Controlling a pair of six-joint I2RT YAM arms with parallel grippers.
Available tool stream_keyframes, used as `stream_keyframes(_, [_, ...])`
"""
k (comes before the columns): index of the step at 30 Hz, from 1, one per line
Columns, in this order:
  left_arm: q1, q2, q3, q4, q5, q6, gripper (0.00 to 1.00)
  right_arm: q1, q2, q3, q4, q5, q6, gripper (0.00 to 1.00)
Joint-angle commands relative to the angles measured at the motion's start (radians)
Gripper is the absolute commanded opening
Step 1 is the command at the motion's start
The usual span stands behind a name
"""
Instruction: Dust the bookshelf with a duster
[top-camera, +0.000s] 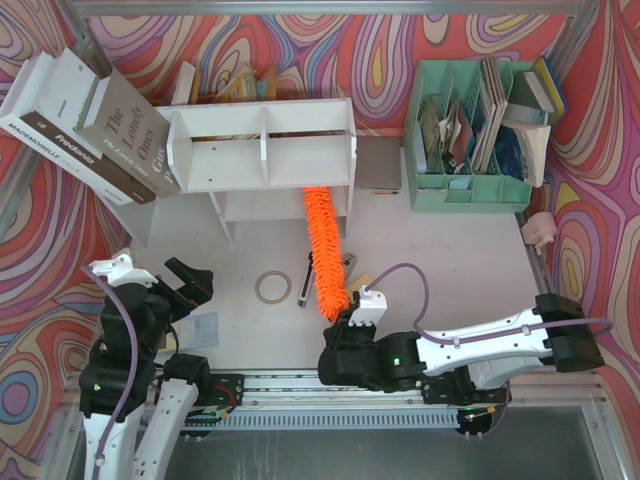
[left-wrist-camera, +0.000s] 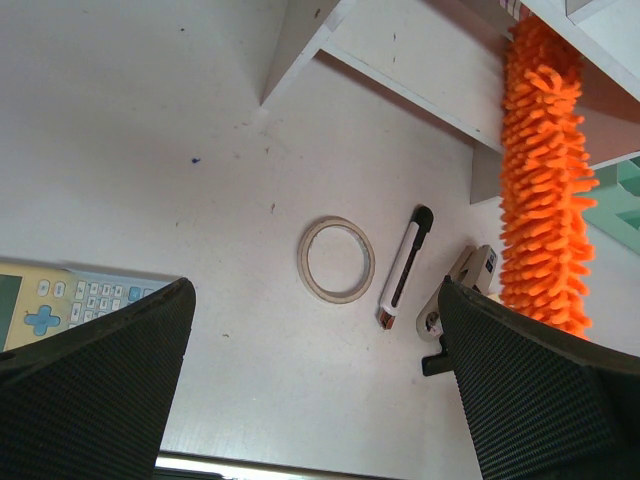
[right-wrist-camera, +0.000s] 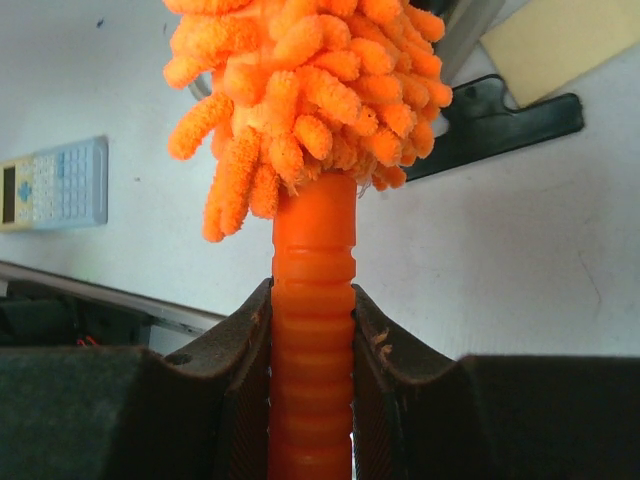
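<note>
The white bookshelf stands at the back of the table. The fluffy orange duster runs from my right gripper up into the right side of the shelf's lower tier, where its far tip is hidden under the upper board. In the right wrist view the right gripper is shut on the duster's ribbed orange handle, with the shaggy head above it. My left gripper hovers at the near left, open and holding nothing. Its view looks between the wide jaws at the duster and the bookshelf.
A tape ring and a white-and-black cutter lie left of the duster, and a small black-and-white tool lies just right of it. A calculator lies near the left arm. Books lean at the back left. A mint-green organizer stands at the back right.
</note>
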Motion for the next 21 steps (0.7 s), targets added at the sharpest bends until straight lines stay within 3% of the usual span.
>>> stream_keyframes(1, [0.005, 0.004, -0.014, 0.014, 0.006, 0.012, 0.98, -0.001, 0.025, -0.007, 0.261, -0.008, -0.225, 0.0])
stream_keyframes(11, [0.005, 0.002, -0.014, 0.015, 0.005, 0.012, 0.98, -0.001, 0.203, 0.108, 0.411, -0.16, -0.393, 0.0])
stream_keyframes(21, [0.005, 0.003, -0.014, 0.017, 0.006, 0.014, 0.98, -0.001, 0.194, 0.084, 0.416, -0.205, -0.396, 0.0])
